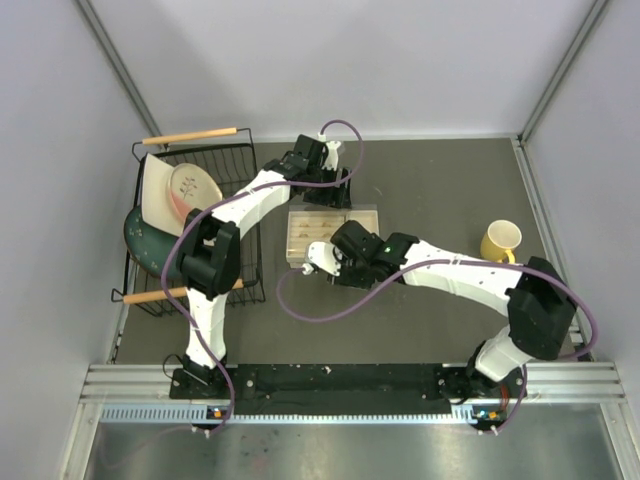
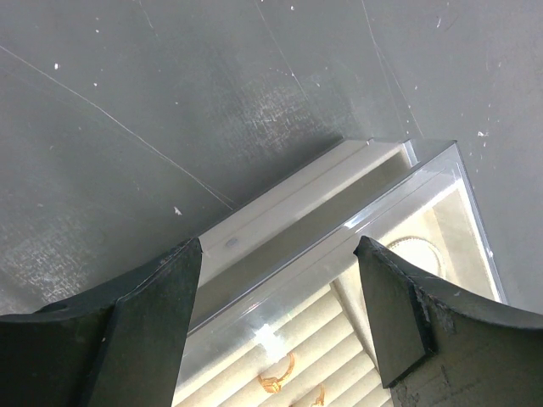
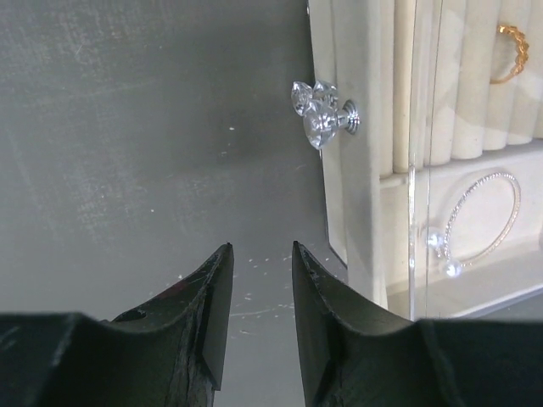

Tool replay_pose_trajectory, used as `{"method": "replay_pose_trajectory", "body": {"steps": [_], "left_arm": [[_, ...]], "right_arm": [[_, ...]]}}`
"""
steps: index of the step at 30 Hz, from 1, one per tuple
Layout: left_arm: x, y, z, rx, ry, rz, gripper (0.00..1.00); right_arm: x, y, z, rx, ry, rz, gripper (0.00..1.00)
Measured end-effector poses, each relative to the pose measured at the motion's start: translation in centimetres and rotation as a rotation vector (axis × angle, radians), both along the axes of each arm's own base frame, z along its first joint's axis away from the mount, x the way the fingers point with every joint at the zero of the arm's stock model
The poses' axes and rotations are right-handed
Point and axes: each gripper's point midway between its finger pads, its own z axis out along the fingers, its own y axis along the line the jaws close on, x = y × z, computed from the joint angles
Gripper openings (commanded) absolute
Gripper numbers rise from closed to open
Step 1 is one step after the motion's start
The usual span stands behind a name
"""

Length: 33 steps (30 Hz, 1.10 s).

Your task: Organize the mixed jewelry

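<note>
We take the dark grey desk [image 1: 430, 330] first. Near its middle sits the beige slotted jewellery box with clear panels [image 1: 374, 225]. Nearly everything the task concerns appears to be inside it already. No loose jewellery shows on the bare desk around the box, though the top view is too coarse for us to rule out a tiny piece.

The left hand [image 2: 278, 254] hangs over the box's far edge. Its fingers are spread wide and have hold of nothing. A clear panel edge runs beneath them, and we cannot tell whether they touch it.

The right hand [image 3: 261, 250] is low over the desk, just off the box's near-right corner. Its fingers are only a narrow gap apart, with nothing between them. Ahead of it a faceted crystal knob [image 3: 327, 120] sticks out from the box's beige side.

The thin silver wire bracelet hoop [image 3: 517, 199] lies flat in the box's open compartment, behind the clear wall. One small gold-copper finger ring [image 3: 523, 51] is tucked between the cushion rolls next to that compartment. The left wrist view shows more such rings [image 2: 278, 375] seated in the slots.

We judge the sorting itself close to done. What is left looks like handling the box (perhaps shutting it by the knob or panel, though that is our guess).
</note>
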Motion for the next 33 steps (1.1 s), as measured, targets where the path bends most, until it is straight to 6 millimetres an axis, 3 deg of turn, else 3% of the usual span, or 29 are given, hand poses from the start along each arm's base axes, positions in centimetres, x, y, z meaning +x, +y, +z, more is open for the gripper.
{"method": "replay_pose_trajectory", "body": {"steps": [12,23,33], "left_arm": [[0.0,0.0,0.0,-0.002,0.001,-0.002,0.79],[0.0,0.0,0.0,-0.002,0.000,-0.003,0.79],[0.0,0.0,0.0,0.000,-0.002,-0.005,0.79]], "right_arm": [[1.9,0.4,-2.3,-0.043,-0.031,-0.035,0.31],[4.8,0.3,-1.8,-0.046,-0.105,-0.099,0.31],[4.8,0.5,-2.0,-0.038,-0.092,-0.121,0.35]]}}
